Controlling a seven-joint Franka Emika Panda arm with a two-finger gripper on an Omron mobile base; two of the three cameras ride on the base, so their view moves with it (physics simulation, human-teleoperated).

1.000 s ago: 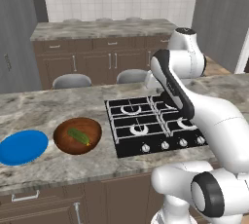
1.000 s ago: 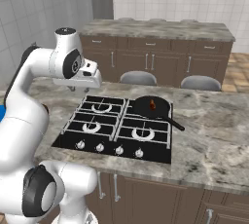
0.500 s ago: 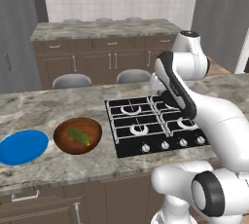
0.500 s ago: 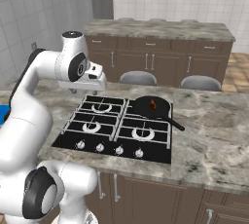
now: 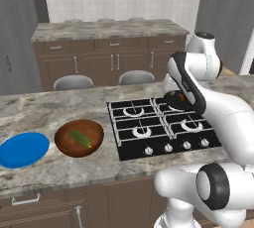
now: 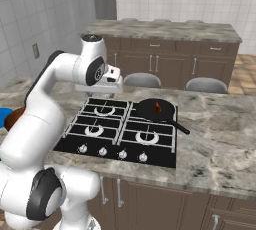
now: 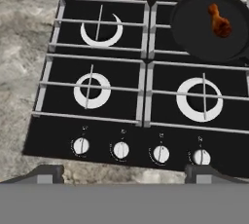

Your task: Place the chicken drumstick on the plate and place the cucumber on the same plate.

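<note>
The chicken drumstick [image 7: 220, 22] is reddish-brown and lies in a black frying pan [image 7: 210, 26] on the stove's back right burner; it also shows as drumstick [image 6: 158, 107] in the pan [image 6: 156, 110]. My gripper [image 7: 124, 172] hovers high above the stove's front edge, left of the pan. It is open, with its fingertips [image 7: 47, 172] far apart and nothing between them. The green cucumber [image 5: 80, 138] lies in a brown wooden bowl [image 5: 94, 134] on the counter left of the stove. The blue plate [image 5: 22, 149] sits left of the bowl with nothing on it.
The black four-burner stove [image 5: 149, 128] has knobs along its front. The pan's handle [image 6: 178, 126] points to the front right. Two grey stools [image 6: 142, 79] stand behind the island. A second counter with cabinets [image 5: 106, 28] runs along the back wall.
The arm has swung a little to the right, carrying the hand further over the stove and nearer the pan. Nothing on the counter has moved.
</note>
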